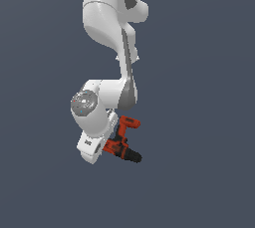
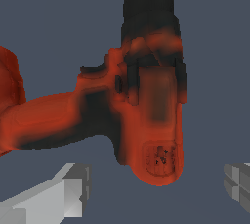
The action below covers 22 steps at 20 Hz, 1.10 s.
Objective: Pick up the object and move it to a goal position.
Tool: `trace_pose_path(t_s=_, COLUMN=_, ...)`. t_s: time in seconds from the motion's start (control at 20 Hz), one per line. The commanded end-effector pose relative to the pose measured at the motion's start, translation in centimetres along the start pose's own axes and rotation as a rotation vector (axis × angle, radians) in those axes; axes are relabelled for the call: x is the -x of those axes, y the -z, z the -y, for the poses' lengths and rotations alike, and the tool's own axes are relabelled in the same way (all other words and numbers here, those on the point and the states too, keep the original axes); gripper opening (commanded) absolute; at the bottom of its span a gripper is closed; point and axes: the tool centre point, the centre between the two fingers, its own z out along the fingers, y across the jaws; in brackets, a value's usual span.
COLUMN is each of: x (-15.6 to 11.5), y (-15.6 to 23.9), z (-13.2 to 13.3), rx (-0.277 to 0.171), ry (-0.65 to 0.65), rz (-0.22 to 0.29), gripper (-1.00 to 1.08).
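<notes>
The drill (image 1: 121, 146) is orange-red with a black chuck, and it lies right against my white hand in the exterior view. Its chuck points to the exterior view's lower right and its flat base is at the upper end. In the wrist view the drill (image 2: 151, 115) fills the frame, with the body in the middle and the handle running off to one side. My gripper (image 2: 156, 191) is open. Its two grey fingertips (image 2: 73, 191) stand wide apart, one on each side of the rear end of the drill's body, and neither touches it. In the exterior view the gripper (image 1: 105, 147) is mostly hidden by the hand.
The arm's white links (image 1: 112, 28) rise above the hand. Everything around is a plain dark blue-grey surface (image 1: 199, 172) with no other objects or edges in view.
</notes>
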Motion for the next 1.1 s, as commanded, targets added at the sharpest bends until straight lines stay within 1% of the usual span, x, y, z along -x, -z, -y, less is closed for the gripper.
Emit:
trace_pose_path(t_s=0.0, x=0.2, y=-0.2, z=-0.3, rx=-0.001, ry=0.027, rz=-0.003, gripper=1.08)
trace_pose_path(t_s=0.25, x=0.4, y=-0.5, z=-0.5, rx=-0.001, ry=0.052, rz=-0.005, gripper=1.08)
trace_pose_path(t_s=0.5, x=0.4, y=-0.6, z=-0.5, rx=-0.002, ry=0.051, rz=-0.005, gripper=1.08)
trace_pose_path(t_s=0.85, x=0.4, y=-3.1, z=-0.5, rx=-0.001, ry=0.054, rz=-0.005, gripper=1.08)
trace_pose_path(t_s=1.0, x=0.4, y=-3.5, z=-0.5, rx=-0.001, ry=0.055, rz=-0.005, gripper=1.08)
trace_pose_path(t_s=1.05, x=0.4, y=-3.5, z=-0.5, rx=-0.001, ry=0.055, rz=-0.005, gripper=-1.0)
